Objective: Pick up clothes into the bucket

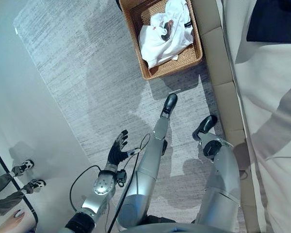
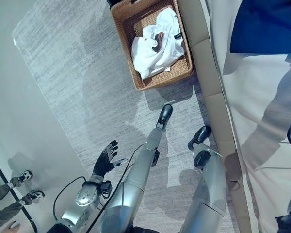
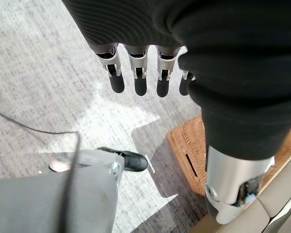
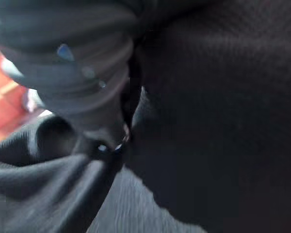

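A woven wicker basket (image 1: 194, 57) sits at the top centre of the left eye view, on a grey carpet (image 1: 77, 73) and close against the edge of a beige sofa (image 1: 233, 97) that runs down the right side. Inside the basket lies a crumpled white garment (image 1: 162, 36) with a small dark and red print on it, filling most of the bottom and heaped toward the sofa side. At the top right corner of the frame a dark blue cloth (image 1: 274, 19) lies on the sofa. The left hand (image 1: 117, 151) shows in the lower left centre of the frame, above the carpet, well apart from the basket; its fingers (image 3: 138, 80) are straight and spread, holding nothing, and in the left wrist view they point down over the carpet with a corner of the basket beyond them. In the right wrist view the right hand (image 4: 87, 58) appears as a dark ribbed cover pressed close against black cloth (image 4: 213, 107); whether its fingers are open or closed cannot be told. At the lower left edge of the left eye view a person's shoes (image 1: 26, 175) stand on the pale floor.
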Robot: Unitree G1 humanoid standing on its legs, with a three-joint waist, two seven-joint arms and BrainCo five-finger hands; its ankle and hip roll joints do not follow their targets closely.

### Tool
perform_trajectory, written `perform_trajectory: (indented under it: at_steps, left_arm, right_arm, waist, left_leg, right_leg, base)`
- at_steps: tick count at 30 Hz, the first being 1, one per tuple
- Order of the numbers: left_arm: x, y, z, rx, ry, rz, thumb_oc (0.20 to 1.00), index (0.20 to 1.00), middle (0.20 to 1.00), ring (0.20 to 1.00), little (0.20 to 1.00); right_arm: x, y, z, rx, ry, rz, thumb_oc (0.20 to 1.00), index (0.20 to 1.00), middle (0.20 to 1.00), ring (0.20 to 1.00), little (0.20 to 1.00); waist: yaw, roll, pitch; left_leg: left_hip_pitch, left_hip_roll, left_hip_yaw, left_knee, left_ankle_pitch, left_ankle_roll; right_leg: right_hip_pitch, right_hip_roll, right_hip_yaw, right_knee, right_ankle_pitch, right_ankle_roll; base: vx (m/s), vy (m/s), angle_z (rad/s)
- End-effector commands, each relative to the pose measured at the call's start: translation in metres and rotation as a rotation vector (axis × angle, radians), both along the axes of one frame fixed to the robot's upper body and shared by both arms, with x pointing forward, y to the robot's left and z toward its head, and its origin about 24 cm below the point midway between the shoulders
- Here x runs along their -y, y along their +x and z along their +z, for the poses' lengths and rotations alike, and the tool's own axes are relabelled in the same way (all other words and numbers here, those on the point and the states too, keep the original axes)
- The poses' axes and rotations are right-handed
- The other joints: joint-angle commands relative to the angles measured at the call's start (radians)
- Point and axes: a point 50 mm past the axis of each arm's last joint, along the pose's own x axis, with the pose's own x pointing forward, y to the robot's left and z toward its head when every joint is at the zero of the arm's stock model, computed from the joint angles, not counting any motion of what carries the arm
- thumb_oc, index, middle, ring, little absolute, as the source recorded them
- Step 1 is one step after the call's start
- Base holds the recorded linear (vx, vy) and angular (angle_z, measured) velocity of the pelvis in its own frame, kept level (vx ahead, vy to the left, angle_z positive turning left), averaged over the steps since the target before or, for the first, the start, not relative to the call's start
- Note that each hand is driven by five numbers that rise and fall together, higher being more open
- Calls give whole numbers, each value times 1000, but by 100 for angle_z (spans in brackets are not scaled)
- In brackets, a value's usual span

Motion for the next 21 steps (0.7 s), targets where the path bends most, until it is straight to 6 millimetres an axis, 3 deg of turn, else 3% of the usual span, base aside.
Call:
perform_trajectory:
  at_steps: [1, 5, 11, 12, 16, 18, 21]
  left_arm:
    - [-13, 4, 7, 32, 33, 15, 1000, 1000, 1000, 1000, 1000]
    - [-20, 6, 7, 42, 53, 33, 1000, 1000, 1000, 1000, 1000]
    - [-37, 8, 4, 33, 116, 77, 1000, 1000, 1000, 1000, 1000]
    - [-43, 8, 4, 32, 126, 90, 1000, 1000, 1000, 1000, 1000]
    - [-54, 7, 6, 35, 153, 106, 1000, 1000, 1000, 1000, 1000]
    - [-62, 8, 7, 38, 181, 112, 1000, 1000, 1000, 1000, 1000]
    - [-69, 11, 11, 48, 193, 120, 1000, 1000, 1000, 1000, 1000]
  right_arm:
    - [-7, 9, -13, -110, -83, 56, 200, 200, 200, 200, 200]
    - [-15, 13, -13, -100, -94, 92, 200, 200, 200, 200, 200]
    - [-38, 21, -5, -72, -140, 174, 200, 200, 200, 200, 200]
    - [-43, 23, -4, -69, -153, 195, 200, 200, 200, 200, 200]
    - [-54, 26, -2, -66, -184, 239, 200, 200, 200, 200, 200]
    - [-60, 25, 3, -48, -196, 266, 200, 200, 200, 200, 200]
    - [-64, 24, 7, -28, -197, 290, 200, 200, 200, 200, 200]
  waist:
    - [19, -15, 45]
    - [7, -27, 45]
    - [-14, -77, 45]
    - [-24, -97, 45]
    - [-39, -121, 45]
    - [-56, -146, 45]
    - [-68, -157, 45]
  left_leg:
    - [41, 2, 39, 101, -150, 20]
    - [64, 5, 55, 117, -161, 16]
    - [172, 32, 88, 125, -184, 12]
    - [223, 41, 101, 126, -194, 11]
    - [318, 58, 114, 114, -204, 10]
    - [435, 74, 132, 87, -213, 8]
    - [506, 86, 146, 56, -184, 10]
  right_leg:
    - [43, -15, 99, -55, 52, 125]
    - [80, -8, 107, -77, 67, 124]
    - [208, 31, 112, -159, 106, 124]
    - [266, 44, 115, -192, 119, 126]
    - [371, 70, 121, -255, 138, 127]
    - [493, 90, 125, -324, 158, 131]
    - [572, 100, 116, -391, 208, 126]
  base:
    - [0, 0, 0]
    - [-23, 10, -4]
    - [-57, 3, -21]
    - [-55, -27, -28]
    - [-44, -3, -29]
    - [-23, -15, -33]
    - [-75, 21, -30]
